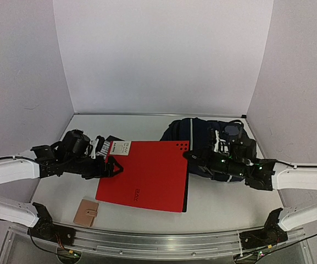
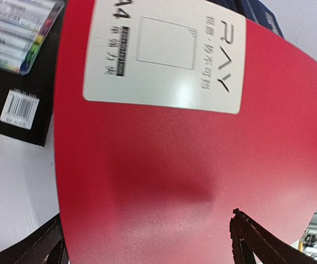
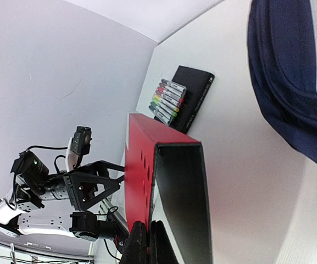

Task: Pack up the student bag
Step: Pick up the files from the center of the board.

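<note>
The student bag (image 1: pixel 213 137), dark navy with light stripes, lies at the back right of the table; its navy fabric (image 3: pixel 290 71) fills the upper right of the right wrist view. A red folder (image 1: pixel 147 176) with a white label (image 2: pixel 163 55) is held up off the table, tilted, in the middle. My right gripper (image 1: pixel 189 156) is shut on the thin edge of the folder's red cover (image 3: pixel 139 181) at its far right corner, with the fingertips (image 3: pixel 137 247) pressed together on it. My left gripper (image 1: pixel 114 165) is open at the folder's left edge, its fingers (image 2: pixel 257 242) spread wide over the red surface (image 2: pixel 174 154).
A pack of coloured markers (image 1: pixel 99 146) rests on a black book (image 1: pixel 114 141) behind the folder's left corner; both show in the left wrist view (image 2: pixel 15 33) (image 2: pixel 15 110). A tan wallet (image 1: pixel 85 212) lies near the front left. White walls close the back and sides.
</note>
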`<control>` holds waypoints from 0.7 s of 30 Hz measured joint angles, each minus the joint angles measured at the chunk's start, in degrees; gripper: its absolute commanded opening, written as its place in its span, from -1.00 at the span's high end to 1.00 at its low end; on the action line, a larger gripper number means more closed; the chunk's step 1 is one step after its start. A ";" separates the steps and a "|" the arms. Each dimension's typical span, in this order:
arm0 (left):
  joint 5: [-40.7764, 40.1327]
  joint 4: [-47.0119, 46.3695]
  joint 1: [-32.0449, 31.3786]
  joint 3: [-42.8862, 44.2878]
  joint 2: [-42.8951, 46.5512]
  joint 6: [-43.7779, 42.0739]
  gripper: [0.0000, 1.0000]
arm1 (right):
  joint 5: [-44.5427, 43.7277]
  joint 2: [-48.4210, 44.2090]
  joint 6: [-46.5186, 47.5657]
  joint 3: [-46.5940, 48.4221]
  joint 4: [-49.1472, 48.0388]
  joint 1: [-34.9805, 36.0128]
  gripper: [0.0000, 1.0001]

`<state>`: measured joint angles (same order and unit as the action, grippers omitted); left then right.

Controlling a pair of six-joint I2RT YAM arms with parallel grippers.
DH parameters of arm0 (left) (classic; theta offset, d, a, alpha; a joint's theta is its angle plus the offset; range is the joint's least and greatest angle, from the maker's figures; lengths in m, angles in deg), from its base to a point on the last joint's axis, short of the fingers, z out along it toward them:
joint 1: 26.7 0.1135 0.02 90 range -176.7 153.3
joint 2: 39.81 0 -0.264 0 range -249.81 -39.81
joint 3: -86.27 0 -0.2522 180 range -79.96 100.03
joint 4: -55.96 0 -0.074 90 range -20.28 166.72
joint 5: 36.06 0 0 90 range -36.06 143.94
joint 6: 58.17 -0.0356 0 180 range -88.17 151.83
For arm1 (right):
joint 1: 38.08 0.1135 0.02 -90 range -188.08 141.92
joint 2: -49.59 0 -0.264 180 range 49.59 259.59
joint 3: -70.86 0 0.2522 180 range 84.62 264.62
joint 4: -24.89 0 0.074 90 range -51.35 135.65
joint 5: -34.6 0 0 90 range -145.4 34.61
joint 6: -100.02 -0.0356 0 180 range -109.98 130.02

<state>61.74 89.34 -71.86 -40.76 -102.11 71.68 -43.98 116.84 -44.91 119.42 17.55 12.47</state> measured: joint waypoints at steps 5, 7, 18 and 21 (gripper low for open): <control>-1.18 6.82 0.58 7.24 0.97 -11.40 -1.00 | -1.43 -0.38 7.77 8.32 11.30 -0.30 1.00; -2.75 10.08 0.67 11.25 0.71 -15.82 -1.00 | -2.60 -0.38 10.04 10.46 15.07 -0.48 1.00; -12.90 18.17 0.30 20.92 0.36 -23.50 -0.99 | -3.90 -0.29 15.45 15.41 23.51 0.56 1.00; -14.06 20.00 0.30 19.46 3.23 -22.92 -0.99 | -4.06 -0.25 15.99 15.43 25.04 0.54 1.00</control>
<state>47.69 109.34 -71.56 -21.30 -98.88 48.75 -48.04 116.59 -28.92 134.86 42.59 13.01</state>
